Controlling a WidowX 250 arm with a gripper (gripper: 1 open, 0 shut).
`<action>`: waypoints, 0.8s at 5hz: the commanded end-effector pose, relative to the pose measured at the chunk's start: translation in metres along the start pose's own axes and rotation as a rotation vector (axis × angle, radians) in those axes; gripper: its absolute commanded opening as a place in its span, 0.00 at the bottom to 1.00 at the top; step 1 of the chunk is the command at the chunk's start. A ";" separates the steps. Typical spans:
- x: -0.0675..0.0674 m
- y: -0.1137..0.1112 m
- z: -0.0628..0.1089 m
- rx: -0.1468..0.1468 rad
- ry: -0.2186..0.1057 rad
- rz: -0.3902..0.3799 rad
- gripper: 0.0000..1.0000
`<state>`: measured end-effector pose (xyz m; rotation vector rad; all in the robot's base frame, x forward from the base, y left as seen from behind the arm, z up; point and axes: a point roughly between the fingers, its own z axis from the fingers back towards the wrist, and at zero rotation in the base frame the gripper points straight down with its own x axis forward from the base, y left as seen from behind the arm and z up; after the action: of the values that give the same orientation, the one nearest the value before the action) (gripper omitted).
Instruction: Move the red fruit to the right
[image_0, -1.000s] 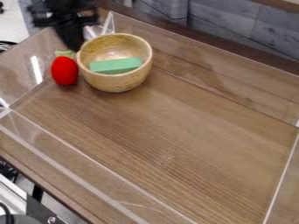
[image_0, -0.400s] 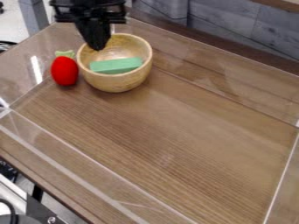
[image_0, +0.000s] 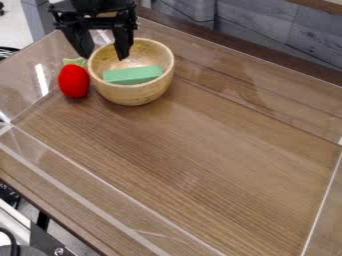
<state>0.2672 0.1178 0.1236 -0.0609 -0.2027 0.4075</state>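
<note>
The red fruit (image_0: 74, 81) is a small bright red, rounded toy lying on the wooden table, just left of the wooden bowl (image_0: 131, 89). A flat green piece (image_0: 132, 73) lies inside the bowl. My black gripper (image_0: 102, 50) hangs above and behind the fruit, over the bowl's far left rim, pointing down. Its two fingers stand apart with nothing between them. It touches neither the fruit nor the bowl that I can tell.
Clear acrylic walls (image_0: 254, 60) ring the wooden table (image_0: 201, 150). The wide stretch of tabletop right of the bowl is bare wood. A dark grey wall runs along the back.
The gripper's fingers were together in the earlier frames and now stand spread apart. It swung right over the bowl, then came back a little to the left.
</note>
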 end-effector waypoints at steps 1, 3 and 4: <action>0.008 0.021 0.001 0.025 -0.038 0.042 1.00; 0.009 0.043 -0.027 0.060 -0.045 0.086 1.00; 0.009 0.049 -0.047 0.076 -0.048 0.100 1.00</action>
<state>0.2639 0.1597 0.0673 0.0009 -0.2059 0.5048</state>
